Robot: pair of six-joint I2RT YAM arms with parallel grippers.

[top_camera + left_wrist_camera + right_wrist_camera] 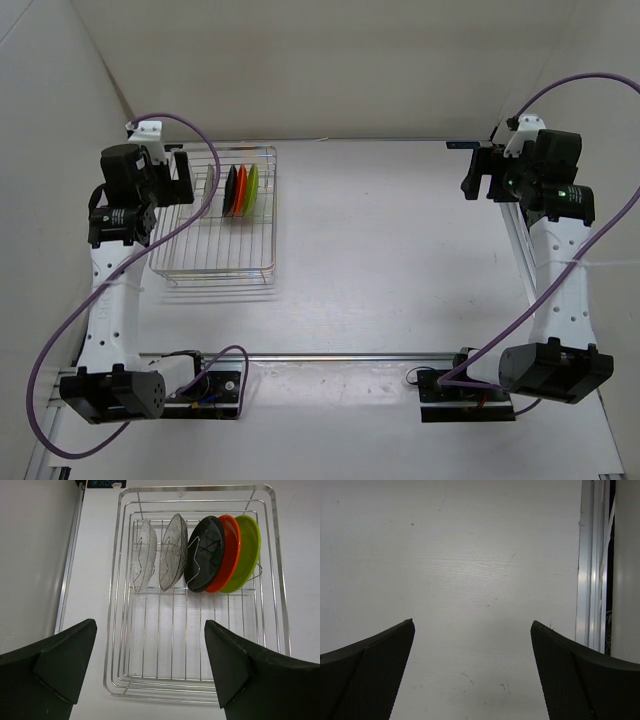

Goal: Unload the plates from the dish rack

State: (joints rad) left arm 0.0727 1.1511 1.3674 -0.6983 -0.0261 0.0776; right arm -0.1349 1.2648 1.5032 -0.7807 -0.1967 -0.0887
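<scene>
- Hovering above the dish rack (pixel 172 640), the left gripper (pixel 150 625) spreads its jaws, seemingly targeting the plates (pixel 210 555).
- These stand edgewise, wire-propped, at its far end.
- The right gripper (pixel 472 625) holds its jaws spread over the surface (pixel 470 555).

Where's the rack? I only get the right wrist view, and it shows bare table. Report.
Observer: The rack is on the left side of the table, below the left gripper.
Operator: List what's in it.
Observer: Five plates stand on edge in a row: two clear plates, a black plate, a red-orange plate and a green plate.
Operator: Give me the left gripper's state.
Observer: It is open, above the rack, holding nothing.
</scene>
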